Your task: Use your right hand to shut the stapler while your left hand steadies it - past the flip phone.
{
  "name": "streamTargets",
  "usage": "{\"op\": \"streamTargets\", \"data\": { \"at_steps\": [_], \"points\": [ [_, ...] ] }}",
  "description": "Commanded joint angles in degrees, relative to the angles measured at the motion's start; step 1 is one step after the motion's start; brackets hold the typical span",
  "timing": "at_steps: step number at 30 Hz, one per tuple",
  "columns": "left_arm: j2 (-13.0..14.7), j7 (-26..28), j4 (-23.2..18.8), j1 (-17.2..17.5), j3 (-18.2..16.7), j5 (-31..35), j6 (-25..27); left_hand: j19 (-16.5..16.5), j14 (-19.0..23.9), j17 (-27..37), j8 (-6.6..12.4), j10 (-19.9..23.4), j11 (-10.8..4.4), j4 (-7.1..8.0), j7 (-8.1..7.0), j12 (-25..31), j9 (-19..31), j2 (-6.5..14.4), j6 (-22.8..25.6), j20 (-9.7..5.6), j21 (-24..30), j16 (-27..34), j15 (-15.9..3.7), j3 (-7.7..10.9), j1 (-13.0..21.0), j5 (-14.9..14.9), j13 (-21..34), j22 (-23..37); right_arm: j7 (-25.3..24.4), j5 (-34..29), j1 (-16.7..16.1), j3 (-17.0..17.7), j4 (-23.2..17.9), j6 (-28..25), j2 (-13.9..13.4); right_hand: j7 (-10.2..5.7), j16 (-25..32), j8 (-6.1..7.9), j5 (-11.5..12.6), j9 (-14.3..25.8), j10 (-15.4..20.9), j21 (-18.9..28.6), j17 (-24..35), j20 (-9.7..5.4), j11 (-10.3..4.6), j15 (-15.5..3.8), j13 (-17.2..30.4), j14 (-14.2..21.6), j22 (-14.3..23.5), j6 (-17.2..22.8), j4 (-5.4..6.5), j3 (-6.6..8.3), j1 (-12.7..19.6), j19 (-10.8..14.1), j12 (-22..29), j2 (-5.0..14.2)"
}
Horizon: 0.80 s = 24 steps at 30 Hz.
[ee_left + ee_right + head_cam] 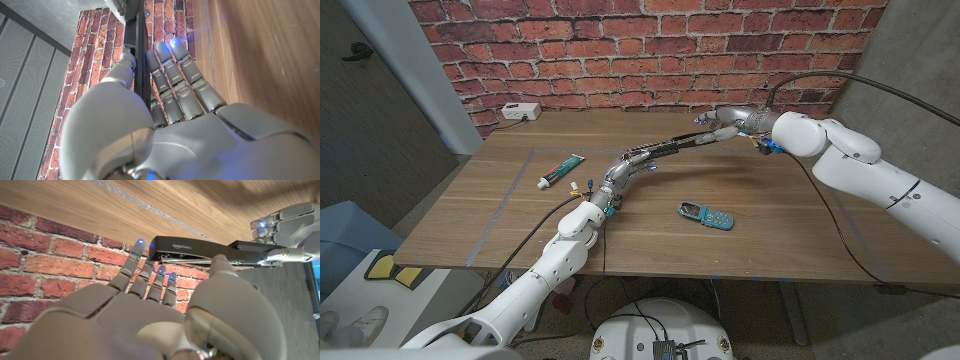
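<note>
Left hand (616, 181) grips the stapler (660, 151) base, right hand (720, 127) open beside its top arm: press down squarely onto the bench (780, 230).

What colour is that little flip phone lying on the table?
The flip phone is teal blue, lying open on the wooden table; the head view shows it best.

The stapler (187, 247) looks matt black plastic over a bright metal strip, the hands (170, 100) show smooth, glossy grey plastic-like shells, the table (770, 235) is smooth brown wood, and the wall (640, 45) is rough red brick.
</note>
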Motion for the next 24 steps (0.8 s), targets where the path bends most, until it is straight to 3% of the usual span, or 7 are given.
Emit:
{"op": "streamTargets", "data": {
  "at_steps": [1, 4, 8, 13, 18, 22, 24],
  "points": [
    [0.1, -0.7, 0.5, 0.0, -0.1, -0.3, -0.2, -0.4, -0.4, 0.2, 0.59, 0.7, -0.18, 2.69, 3.48, -0.1, 1.9, 5.6, 4.6, -2.71, 0.5, 0.0, -3.88, 3.08, 5.9, 0.0, 0.2, 0.1, -6.7, 10.3, -4.4, 5.1, -0.3, -6.8, 1.4, 1.7, 0.1, 0.98, 0.4, -0.4, 3.0, -0.9, -0.9, -0.21, 1.86, -1.5, -0.4, 0.7, 0.3, 1.0, 1.04, -0.23, -2.0, 1.0, 1.1, 0.33],
    [0.0, -0.1, 0.4, 0.3, -0.3, -0.4, -0.2, -0.7, -0.5, 0.3, 0.49, 0.7, -0.18, 2.78, 3.34, -0.2, 1.9, 5.5, 4.7, -2.79, 0.7, -0.1, -3.79, 3.07, 5.8, 0.0, 0.2, 0.0, -8.3, 13.0, -4.9, 5.9, 0.0, -7.8, 1.5, 2.52, 0.3, 1.29, 0.5, -0.8, 5.0, -1.1, -1.4, -0.6, 3.13, -0.24, -0.6, 1.8, 0.3, 1.9, 1.22, -0.39, -2.7, 2.2, 1.6, 0.36],
    [-0.3, 0.2, 0.4, 0.5, -0.4, -0.7, -0.2, -1.0, -0.8, 0.1, 0.44, 0.9, -0.48, 2.79, 3.05, -0.3, 1.9, 5.5, 5.0, -2.84, 1.0, -0.4, -3.86, 3.11, 5.6, 0.0, 0.2, 0.0, -10.4, 17.1, -5.5, 6.9, 0.7, -8.7, 2.0, 3.74, 1.1, 1.76, 0.6, -1.4, 8.7, -1.3, -2.4, -1.18, 3.94, -0.76, -1.1, 4.7, 0.3, 3.6, 1.3, -0.36, -3.4, 4.5, 2.5, 0.7],
    [-0.8, -0.3, 0.9, 0.3, -0.5, -1.2, -0.6, -1.2, -0.8, -0.1, 0.32, 0.9, -0.53, 2.76, 3.06, -0.5, 1.8, 5.4, 5.0, -2.93, 1.3, -0.5, -3.91, 3.1, 5.6, -0.1, 0.0, 0.0, -13.1, 18.8, -5.6, 6.3, 0.9, -9.2, 1.7, 5.83, 1.0, 2.47, 0.4, -2.4, 15.0, -2.4, -4.3, -1.05, 4.55, -0.65, -1.7, 6.3, 0.4, 6.6, -0.68, -0.9, -2.5, 5.9, 3.9, -1.95],
    [-1.9, -2.3, 2.3, -0.2, -0.7, -2.6, -1.4, -1.2, -0.7, -0.2, 0.26, 1.1, -0.57, 2.64, 3.01, -0.5, 1.7, 5.3, 5.3, -3.01, 1.6, -0.6, -4.0, 3.07, 5.6, -0.1, -0.1, -0.1, -14.8, 20.8, -4.8, 5.4, 0.3, -12.8, 2.1, 7.67, 2.7, 3.01, 0.5, -3.3, 20.0, -2.3, -5.0, -0.93, 5.52, 0.13, -2.4, 10.6, 0.6, 9.4, 0.47, -2.5, -6.1, 9.7, 4.9, -2.84],
    [-1.9, -2.5, 2.5, -0.2, -0.8, -2.6, -1.6, -1.3, -0.5, -0.3, 0.24, 1.3, -0.58, 2.61, 2.97, -0.6, 1.6, 5.3, 5.5, -3.02, 1.8, -0.5, -3.96, 3.04, 5.6, -0.1, -0.2, -0.1, -12.6, 21.7, -1.9, 3.0, -0.1, -16.5, 1.1, 7.78, 4.0, 2.78, 0.7, -3.7, 22.6, -1.9, -5.2, -1.02, 6.07, 0.16, -2.8, 13.9, 0.7, 9.9, 1.46, -3.5, -8.7, 13.1, 5.2, -3.06],
    [-1.9, -2.5, 2.5, -0.1, -0.9, -2.6, -1.6, -1.3, -0.5, -0.3, 0.18, 1.3, -0.61, 2.6, 2.9, -0.6, 1.6, 5.3, 5.5, -3.02, 1.9, -0.5, -3.97, 3.02, 5.6, -0.1, -0.2, -0.2, -12.1, 22.1, -1.0, 2.0, 0.0, -17.2, 0.9, 7.87, 4.3, 2.69, 0.7, -3.8, 24.1, -1.9, -5.2, -0.77, 6.11, 0.08, -2.8, 14.6, 0.8, 10.0, 1.82, -3.95, -9.6, 13.4, 5.7, -3.32]
  ]
}}
